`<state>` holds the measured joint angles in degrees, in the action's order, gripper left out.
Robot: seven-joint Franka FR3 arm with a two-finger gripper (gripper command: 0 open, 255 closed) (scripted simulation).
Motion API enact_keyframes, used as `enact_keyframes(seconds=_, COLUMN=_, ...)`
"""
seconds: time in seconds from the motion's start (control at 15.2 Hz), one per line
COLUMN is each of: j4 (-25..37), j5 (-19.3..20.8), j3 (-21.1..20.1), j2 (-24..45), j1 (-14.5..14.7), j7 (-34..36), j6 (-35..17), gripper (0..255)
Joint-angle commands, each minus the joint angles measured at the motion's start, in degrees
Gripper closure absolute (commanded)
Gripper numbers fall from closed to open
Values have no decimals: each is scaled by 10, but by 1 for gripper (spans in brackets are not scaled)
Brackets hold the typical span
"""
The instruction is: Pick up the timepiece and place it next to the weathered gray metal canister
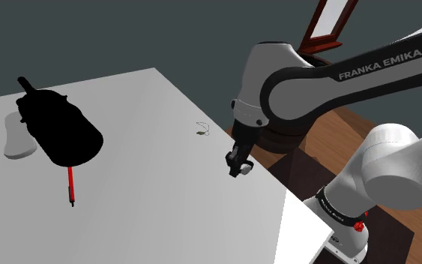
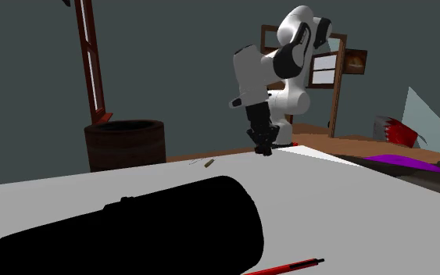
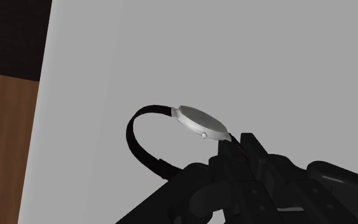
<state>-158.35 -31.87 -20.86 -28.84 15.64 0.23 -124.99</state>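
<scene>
The timepiece, a small wristwatch with a silver case and a black strap, is held by its strap in my gripper's fingers. It appears tiny in the shoulder view and in the second exterior view. My black gripper hangs just above the table near its edge, with the watch's strap between its fingers. A big canister-shaped thing, drawn all black, lies on its side at the shoulder view's left, and looms in the second exterior view's foreground.
A red pen lies beside the black canister. A pale grey object sits at the canister's far side. Past the table edge stand a brown barrel and the wooden floor.
</scene>
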Motion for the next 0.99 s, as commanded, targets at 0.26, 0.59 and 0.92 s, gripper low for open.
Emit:
enact_keyframes(seconds=0.26, j4=23, j5=16, j3=11, j2=-35, j1=-4, j7=15, j6=58, gripper=255)
enact_keyframes(seconds=0.59, j4=47, j5=28, j3=21, j2=-58, j1=-7, j7=27, j6=103, gripper=255)
enact_keyframes(seconds=0.92, j4=74, j5=39, j3=30, j2=-75, j1=-9, j7=39, j6=146, gripper=255)
